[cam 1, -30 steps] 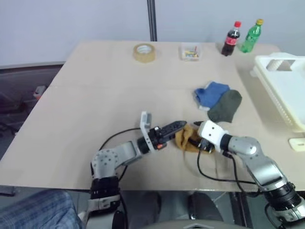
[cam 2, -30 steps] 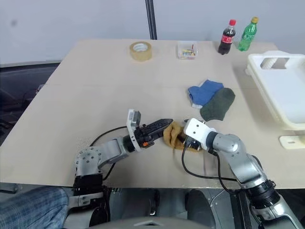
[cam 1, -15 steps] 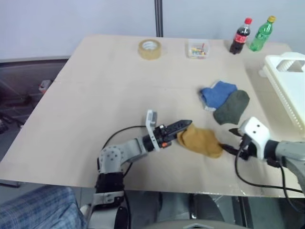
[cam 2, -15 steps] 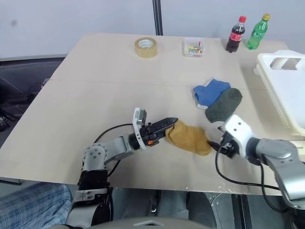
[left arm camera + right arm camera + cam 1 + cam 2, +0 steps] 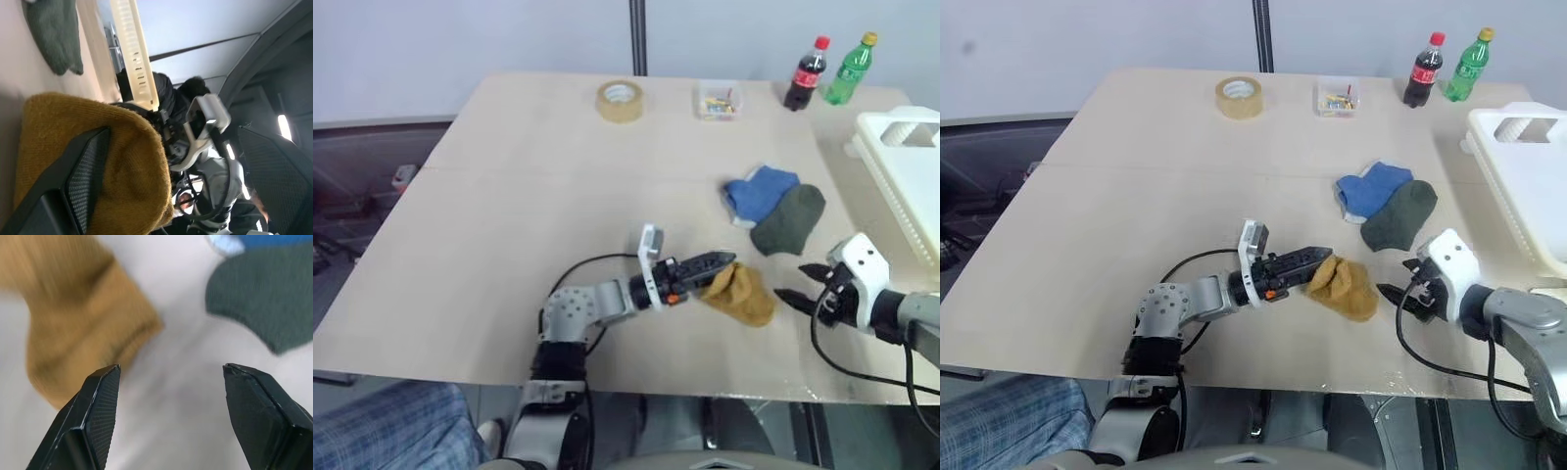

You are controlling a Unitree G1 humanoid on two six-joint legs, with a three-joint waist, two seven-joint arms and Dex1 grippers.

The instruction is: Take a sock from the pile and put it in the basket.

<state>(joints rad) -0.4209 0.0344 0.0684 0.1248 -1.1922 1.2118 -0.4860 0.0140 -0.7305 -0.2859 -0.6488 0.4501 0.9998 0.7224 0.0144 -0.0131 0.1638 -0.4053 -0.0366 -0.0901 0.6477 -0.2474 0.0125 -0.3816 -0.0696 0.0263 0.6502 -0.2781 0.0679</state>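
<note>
Left gripper: I see it spread, one finger on the mustard sock.
Right gripper: spread, empty.
Labels: cola bottle upper right, unreadable.

Wide-apart end effector fingers above bare tabletop, between mustard sock and green sock.

The right pincer, which a second ago sat on the mustard sock, now hangs open just to the sock's right, clear of it. The left pincer has pushed rightward into the sock, which has slid right and bunched up on the counter.
</note>
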